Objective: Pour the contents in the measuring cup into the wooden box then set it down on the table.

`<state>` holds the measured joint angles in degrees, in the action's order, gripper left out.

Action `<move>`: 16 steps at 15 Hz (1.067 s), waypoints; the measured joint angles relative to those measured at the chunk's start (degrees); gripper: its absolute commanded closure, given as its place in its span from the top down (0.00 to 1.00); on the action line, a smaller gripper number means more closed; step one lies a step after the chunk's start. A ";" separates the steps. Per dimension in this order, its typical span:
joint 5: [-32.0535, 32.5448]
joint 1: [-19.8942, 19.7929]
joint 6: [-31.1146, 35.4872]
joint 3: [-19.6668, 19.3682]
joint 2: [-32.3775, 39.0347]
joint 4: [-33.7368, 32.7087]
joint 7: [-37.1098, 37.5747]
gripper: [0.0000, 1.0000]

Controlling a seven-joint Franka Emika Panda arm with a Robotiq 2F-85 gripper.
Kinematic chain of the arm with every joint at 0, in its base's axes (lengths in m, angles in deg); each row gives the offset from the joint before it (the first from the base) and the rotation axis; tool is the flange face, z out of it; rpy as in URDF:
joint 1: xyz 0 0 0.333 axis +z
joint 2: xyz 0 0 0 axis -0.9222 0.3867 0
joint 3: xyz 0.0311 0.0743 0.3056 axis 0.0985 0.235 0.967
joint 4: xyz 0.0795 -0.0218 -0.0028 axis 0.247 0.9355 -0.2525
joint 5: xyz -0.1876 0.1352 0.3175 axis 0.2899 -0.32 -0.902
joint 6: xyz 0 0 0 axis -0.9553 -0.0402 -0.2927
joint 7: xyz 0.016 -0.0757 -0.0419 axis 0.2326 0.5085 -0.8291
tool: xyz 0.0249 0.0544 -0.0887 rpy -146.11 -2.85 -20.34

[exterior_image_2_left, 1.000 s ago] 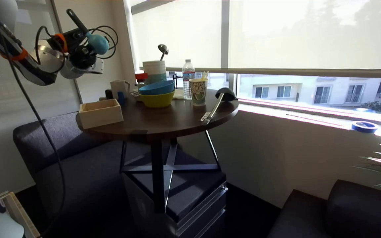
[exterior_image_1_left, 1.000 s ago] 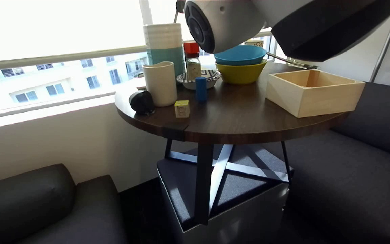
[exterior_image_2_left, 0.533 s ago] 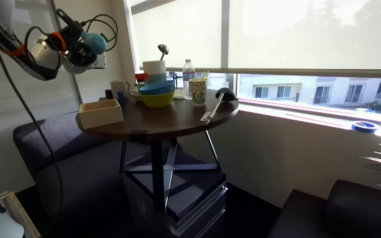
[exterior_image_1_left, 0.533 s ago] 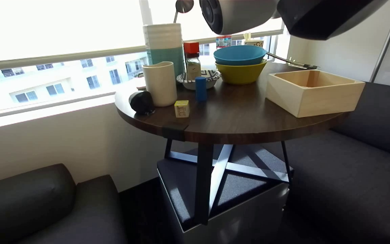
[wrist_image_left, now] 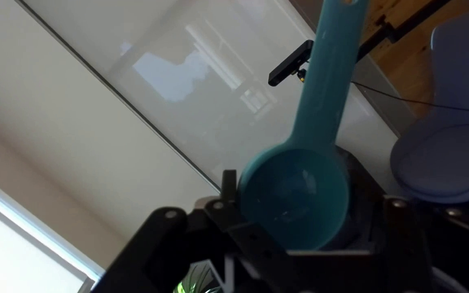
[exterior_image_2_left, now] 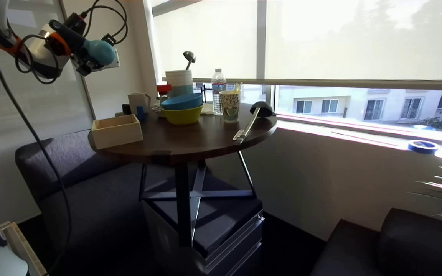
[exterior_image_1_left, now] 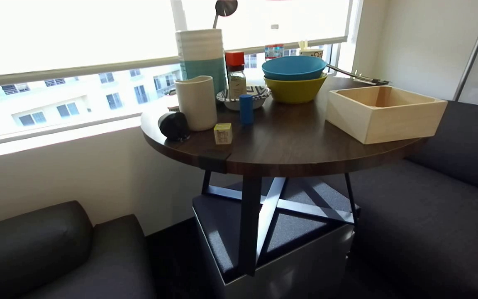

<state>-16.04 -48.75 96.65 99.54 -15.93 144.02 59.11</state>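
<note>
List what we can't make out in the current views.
Measuring cup contents: too dark inside in the wrist view; only the outside shows in an exterior view.
Wooden box floor: hidden by the near walls in both exterior views.
Red-lidded jar label: too small to read in an exterior view.
Robot arm: partly cut off by the left edge in an exterior view.
</note>
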 measured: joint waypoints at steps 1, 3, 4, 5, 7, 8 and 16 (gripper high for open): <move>-0.80 -0.05 0.01 -0.03 0.00 -1.07 1.40 0.41; -3.72 -0.35 0.02 -0.29 -0.06 -3.05 4.63 0.41; -5.78 -0.59 0.20 -0.53 -0.20 -3.94 6.24 0.41; -7.86 -0.90 0.57 -0.78 -0.45 -4.62 7.81 0.41; -12.14 -1.61 2.38 -1.35 -1.27 -5.58 10.51 0.41; -14.09 -1.92 3.67 -1.71 -1.83 -5.79 11.81 0.41; -24.82 -3.78 18.14 -4.36 -7.47 -5.73 20.52 0.41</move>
<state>-40.86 -52.53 114.79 95.18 -23.39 138.28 79.63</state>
